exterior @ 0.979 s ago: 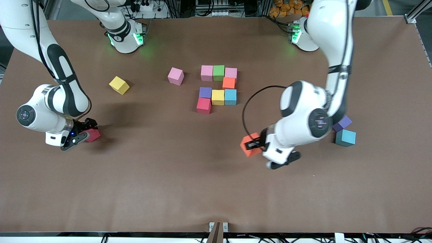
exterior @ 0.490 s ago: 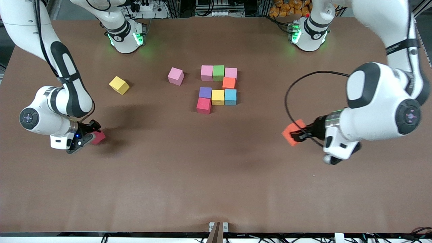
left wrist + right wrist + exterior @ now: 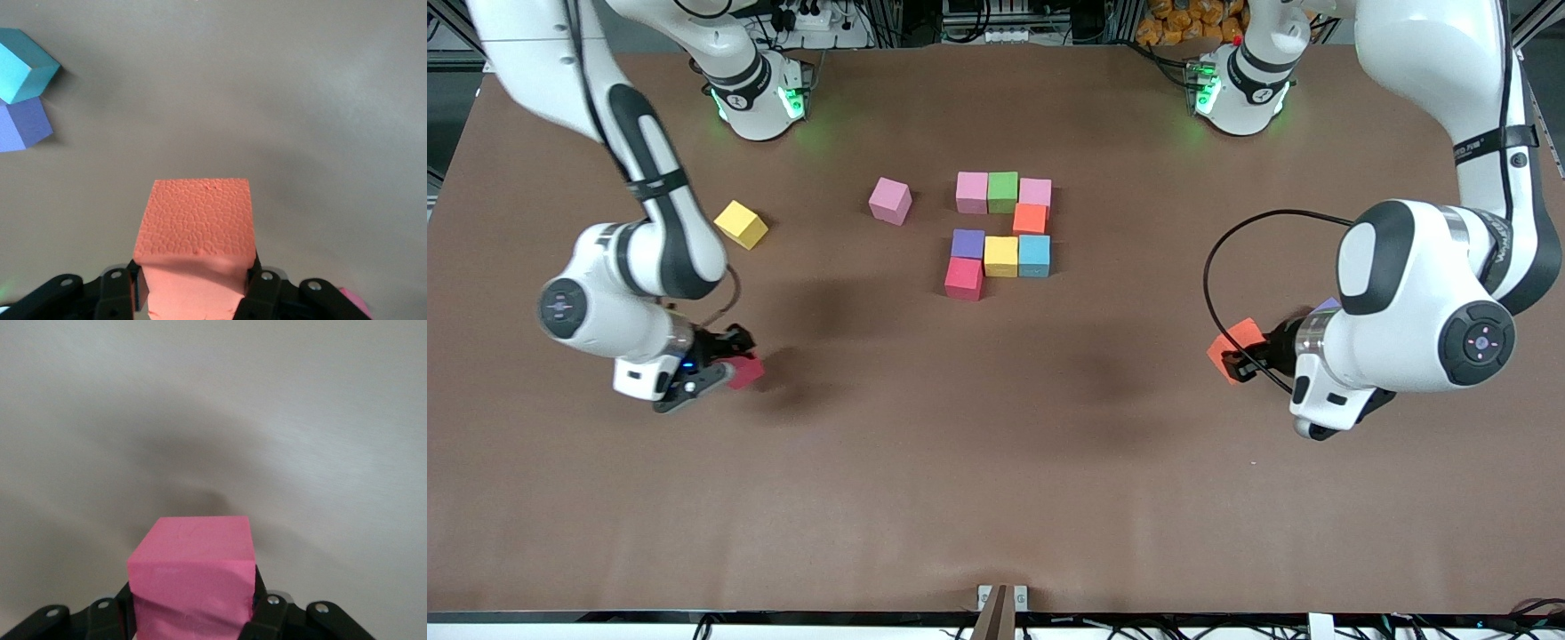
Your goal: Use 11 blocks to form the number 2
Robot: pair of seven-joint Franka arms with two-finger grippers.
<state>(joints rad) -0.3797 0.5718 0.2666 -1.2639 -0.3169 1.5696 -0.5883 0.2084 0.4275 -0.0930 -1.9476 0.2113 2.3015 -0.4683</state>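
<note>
I see the brown table [image 3: 996,498] with my two arms reaching out over it. My left arm bends down from its base and its big white elbow hangs over its own end of the table. The left gripper [image 3: 1240,360] points nearly straight down, and its two fingers are squeezed tight on an orange block [image 3: 1232,345], up in the air. In the left wrist view the orange block [image 3: 195,233] sits pinched between both fingers [image 3: 263,293], with a teal block [image 3: 20,63] touching a purple block [image 3: 23,127] on the table below.

My right arm curls down over the right arm's end of the table. The right gripper [image 3: 725,364] is closed on a red block [image 3: 745,371], lifted up. In the right wrist view it looks pink [image 3: 193,577].

The number 2 [image 3: 1003,233] is only partly built in the middle: eight blocks in four rows. One loose pink block [image 3: 890,200] lies just beside its top row, and a loose yellow block [image 3: 740,224] lies nearer the right arm
</note>
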